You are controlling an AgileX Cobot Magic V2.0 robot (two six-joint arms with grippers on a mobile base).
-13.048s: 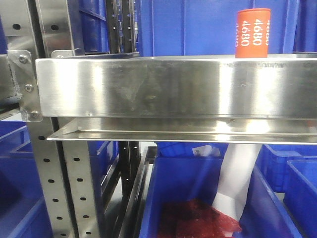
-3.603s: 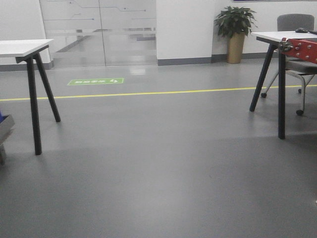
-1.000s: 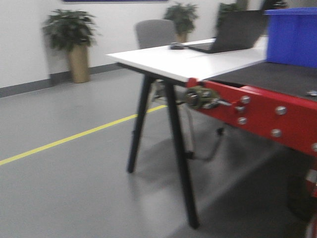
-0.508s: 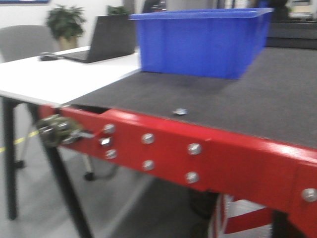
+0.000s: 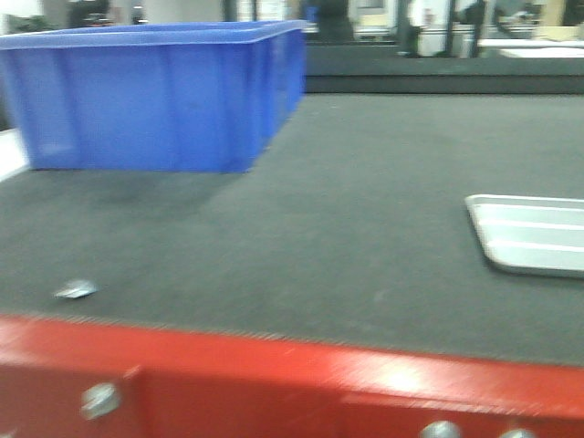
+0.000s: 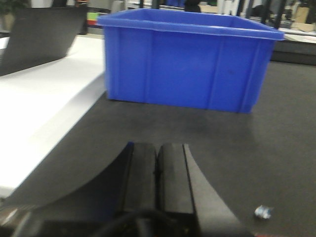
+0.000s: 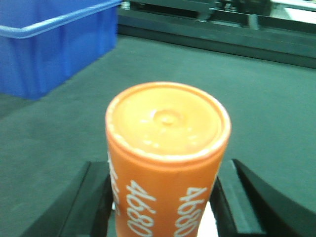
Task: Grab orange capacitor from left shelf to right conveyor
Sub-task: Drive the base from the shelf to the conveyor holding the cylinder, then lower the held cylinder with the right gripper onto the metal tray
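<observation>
The orange capacitor (image 7: pixel 168 148), printed "4680" in white, stands upright between the black fingers (image 7: pixel 96 197) of my right gripper (image 7: pixel 168 197), which is shut on it. It hangs over the right conveyor (image 7: pixel 256 98), a dark grey textured belt. The front view shows that belt (image 5: pixel 365 201) wide and flat behind a red frame (image 5: pixel 274 383). My left gripper (image 6: pixel 158 170) is shut with nothing in it, low over the belt's left part (image 6: pixel 247 148). The left shelf is out of view.
A blue plastic bin (image 5: pixel 155 100) stands on the belt at the back left, also seen from both wrists as the bin (image 6: pixel 187 59) and the bin (image 7: pixel 54 49). A shallow silver tray (image 5: pixel 529 233) lies at the right. A small shiny scrap (image 5: pixel 75 290) lies near the front edge. A white table (image 6: pixel 44 103) adjoins the belt's left side.
The front view has swung from the shelf, across open floor, to the conveyor. Over the last half second it moved right along the belt, bringing the silver tray into sight.
</observation>
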